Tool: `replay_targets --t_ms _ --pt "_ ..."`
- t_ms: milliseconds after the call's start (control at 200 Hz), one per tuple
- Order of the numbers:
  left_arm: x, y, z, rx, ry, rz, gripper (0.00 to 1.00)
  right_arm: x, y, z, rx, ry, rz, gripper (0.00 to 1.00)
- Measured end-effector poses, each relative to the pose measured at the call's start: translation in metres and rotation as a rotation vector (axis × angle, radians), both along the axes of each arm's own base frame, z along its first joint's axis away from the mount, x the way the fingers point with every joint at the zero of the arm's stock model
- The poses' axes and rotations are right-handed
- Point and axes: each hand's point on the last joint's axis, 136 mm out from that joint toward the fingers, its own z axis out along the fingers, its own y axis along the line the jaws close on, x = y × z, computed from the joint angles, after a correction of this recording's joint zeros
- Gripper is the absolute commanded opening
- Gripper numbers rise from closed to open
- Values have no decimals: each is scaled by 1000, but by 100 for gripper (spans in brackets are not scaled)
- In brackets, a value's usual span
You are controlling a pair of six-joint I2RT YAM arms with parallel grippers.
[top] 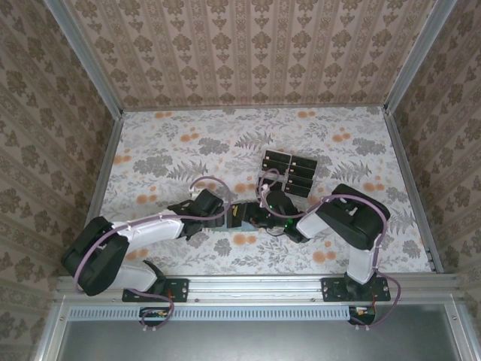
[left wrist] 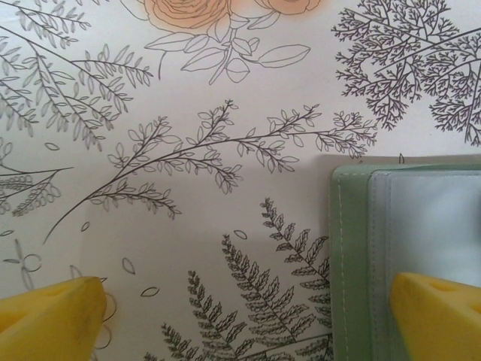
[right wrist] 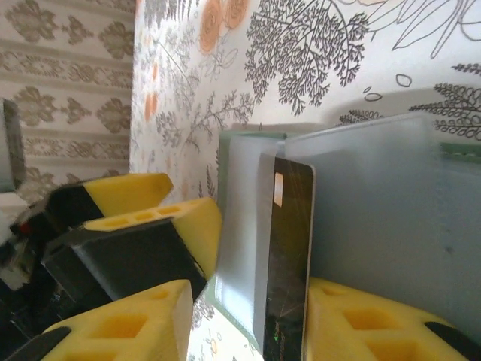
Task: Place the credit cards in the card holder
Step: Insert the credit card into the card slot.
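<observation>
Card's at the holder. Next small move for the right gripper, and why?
Probably ease the right gripper along the card's length, pushing the card deeper into the holder. The card stands edge-on between the holder's pale leaves with much of it showing, so it doesn't look seated. The open left gripper has one finger over the holder's edge, which may steady it.

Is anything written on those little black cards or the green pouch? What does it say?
No text can be read here.
Upright card: a pale orange patch, no legible letters.
Cards on the table: tiny light marks, too small to read.
Card holder: plain, nothing printed visible.
</observation>
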Motion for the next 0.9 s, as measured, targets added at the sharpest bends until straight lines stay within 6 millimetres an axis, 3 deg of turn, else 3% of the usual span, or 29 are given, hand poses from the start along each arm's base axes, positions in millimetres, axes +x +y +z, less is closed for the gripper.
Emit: replay_targets --t_ms 290,900 --pt "5 11 15 -38 -24 42 100 -1 -5 -6 -186 24 46 44" --pt "-13 23 -12 -7 63 49 96 -2 -7 -13 -289 48 65 40"
